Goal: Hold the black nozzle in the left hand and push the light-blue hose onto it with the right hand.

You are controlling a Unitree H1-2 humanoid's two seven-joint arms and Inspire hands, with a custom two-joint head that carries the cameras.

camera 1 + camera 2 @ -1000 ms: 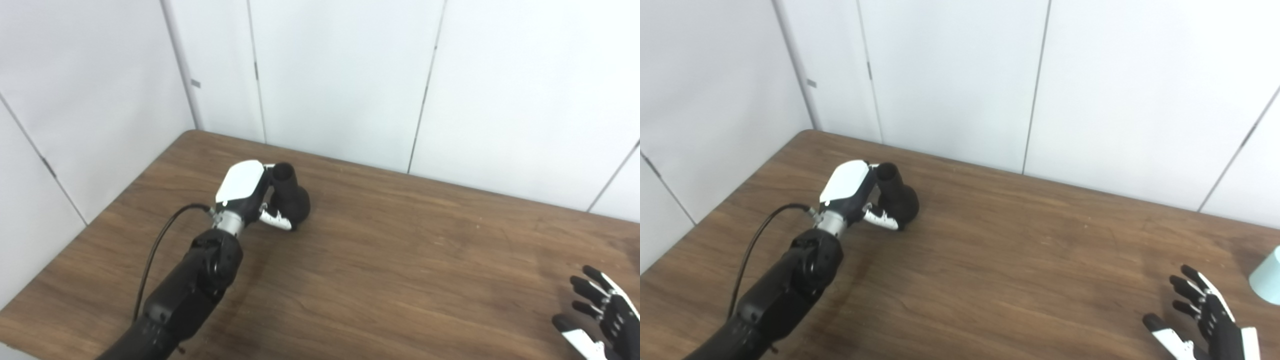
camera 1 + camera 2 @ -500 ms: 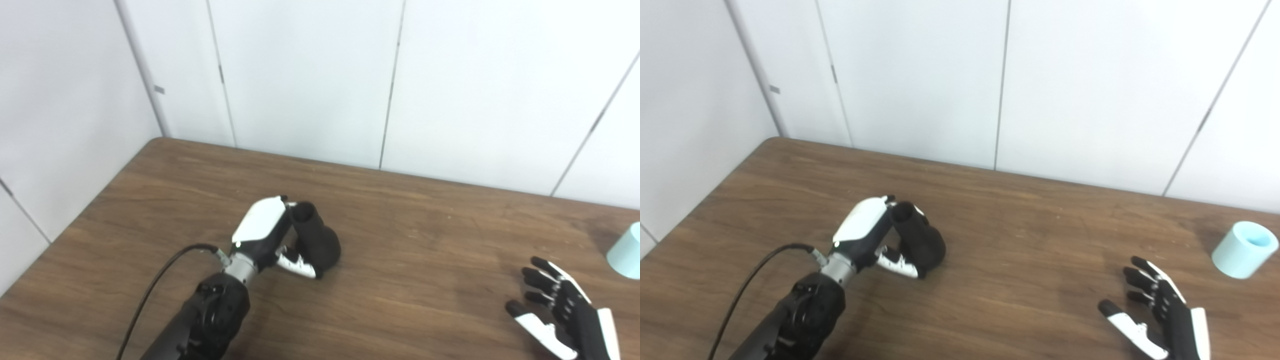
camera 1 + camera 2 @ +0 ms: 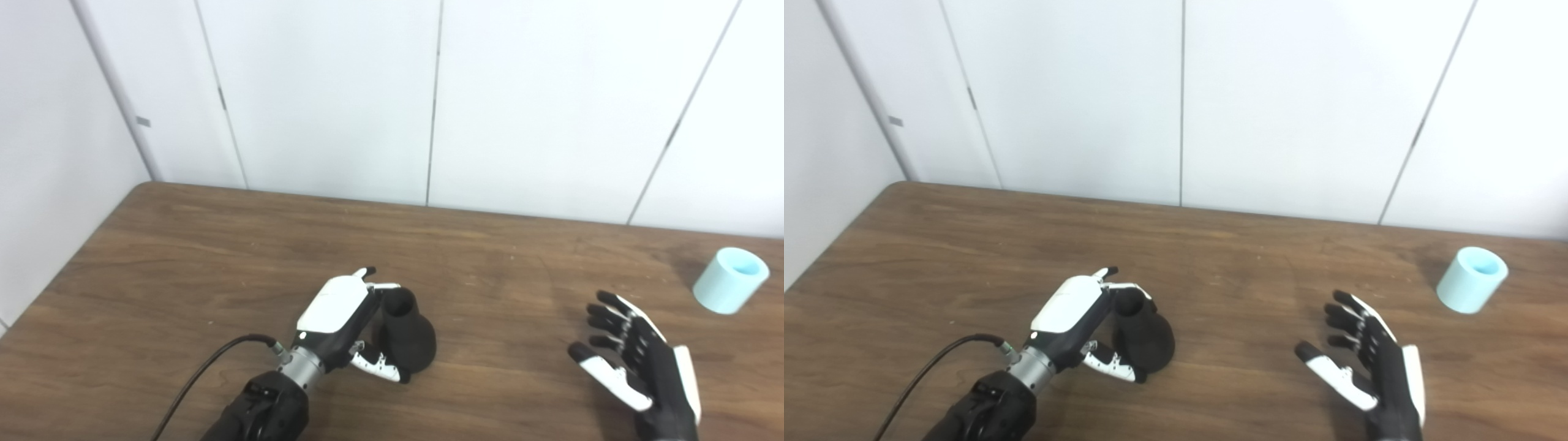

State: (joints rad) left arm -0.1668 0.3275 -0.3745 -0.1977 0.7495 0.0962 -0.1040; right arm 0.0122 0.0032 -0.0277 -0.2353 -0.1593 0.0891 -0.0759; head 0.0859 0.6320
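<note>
Head has panned right since earlier, bringing the light-blue hose (image 3: 730,280) into view, standing up-right of the right hand (image 3: 637,364), apart; that hand is spread, empty, palm up. Left hand (image 3: 343,318) wraps the black nozzle (image 3: 407,340) on the table (image 3: 184,257), bore up for mating.

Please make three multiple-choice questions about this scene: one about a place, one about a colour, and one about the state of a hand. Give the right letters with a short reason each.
1. Where does the light-blue hose lie?
A. at the table's far right
B. in the left hand
C. on the nozzle

2. What colour is the nozzle?
A. white
B. black
C. red

3. What is the state of the right hand?
A. shut on the hose
B. shut on nothing
C. open, fingers spread

Answers: 1 A, it lies alone on the table near the right edge. 2 B, the flared piece in the left hand is black. 3 C, it holds nothing, palm up.
</note>
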